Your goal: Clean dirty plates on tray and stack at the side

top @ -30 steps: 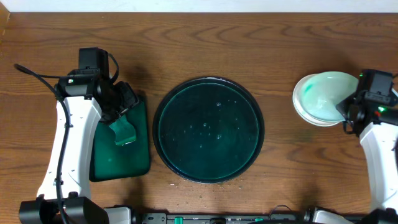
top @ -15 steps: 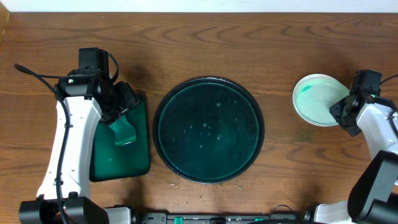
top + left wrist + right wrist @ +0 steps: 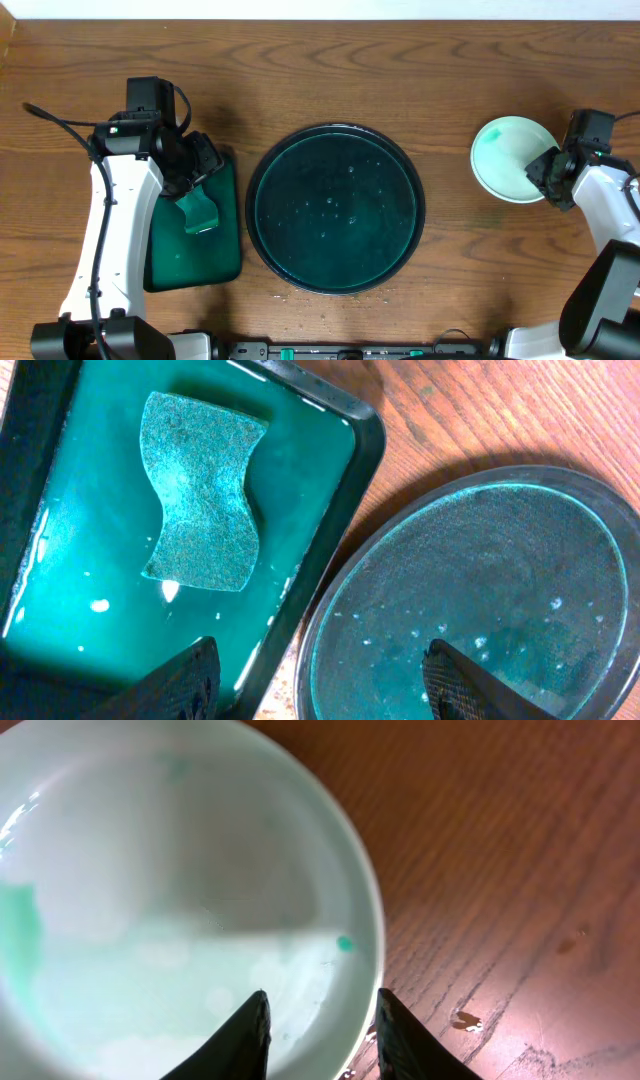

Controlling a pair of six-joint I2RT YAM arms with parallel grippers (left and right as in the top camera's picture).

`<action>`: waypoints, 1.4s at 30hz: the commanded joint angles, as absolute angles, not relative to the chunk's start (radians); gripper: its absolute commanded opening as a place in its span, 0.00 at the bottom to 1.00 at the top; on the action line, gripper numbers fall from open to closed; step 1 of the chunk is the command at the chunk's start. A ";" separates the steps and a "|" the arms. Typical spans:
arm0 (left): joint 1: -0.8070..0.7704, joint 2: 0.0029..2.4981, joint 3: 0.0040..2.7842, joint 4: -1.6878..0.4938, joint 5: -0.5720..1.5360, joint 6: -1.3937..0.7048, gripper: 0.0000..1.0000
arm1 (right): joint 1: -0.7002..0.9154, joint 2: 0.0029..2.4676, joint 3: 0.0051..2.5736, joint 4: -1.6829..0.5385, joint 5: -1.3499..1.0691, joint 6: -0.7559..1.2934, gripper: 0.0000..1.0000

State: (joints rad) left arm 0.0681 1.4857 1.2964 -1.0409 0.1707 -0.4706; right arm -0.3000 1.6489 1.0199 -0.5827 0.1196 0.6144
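Seeing the tray point(image 3: 300, 235) lying at the middle of the tabletop point(image 3: 450, 70), wet, with drops scattered over its dark floor. Finding the plates point(image 3: 508, 160) stacked on the tabletop at 3 o'clock from the tray, well apart from it, a mint one on top and a paler rim showing beneath; not being able to count the stack. Noting a green smear point(image 3: 487, 150) toward the 9 o'clock side of the top plate point(image 3: 170, 890). Finding the right tool point(image 3: 320, 1015) at the stack's 3 o'clock edge, its fingers point(image 3: 250, 1035) parted a little, the top plate's rim running between them with neither visibly pressing on it, so gripping nothing. Spotting the small tray point(image 3: 180, 262) at 9 o'clock from the tray, just beside it, its floor wet and green, with a sponge point(image 3: 200, 500) lying flat in it. Seeing the left tool point(image 3: 320, 655) hanging above the small tray's 3 o'clock rim, spread wide, clear of the sponge and holding nothing.
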 commanded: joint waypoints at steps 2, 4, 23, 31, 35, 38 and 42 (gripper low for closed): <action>0.066 1.499 1.285 -1.018 0.164 -0.328 0.70 | -0.239 1.486 1.019 -0.560 0.022 0.341 0.36; 0.066 1.496 1.285 -1.006 0.164 -0.310 0.70 | -0.213 1.423 1.021 -0.554 -0.015 0.265 0.41; 0.066 1.074 1.289 -1.018 0.165 -0.228 0.75 | 0.099 0.852 1.021 -0.564 -0.034 -0.069 0.99; 0.066 0.779 1.289 -1.086 0.165 -0.220 0.75 | 0.099 0.822 1.020 -0.569 -0.024 -0.069 0.99; 0.066 0.665 1.289 -1.114 0.165 -0.221 0.75 | 0.099 0.824 1.020 -0.631 -0.024 -0.068 0.99; 0.066 0.611 1.289 -1.114 0.165 -0.221 0.75 | 0.099 0.825 1.020 -0.689 -0.024 -0.068 0.99; 0.066 0.607 1.288 -1.115 0.165 -0.221 0.76 | 0.099 0.825 1.020 -0.693 -0.024 -0.068 0.99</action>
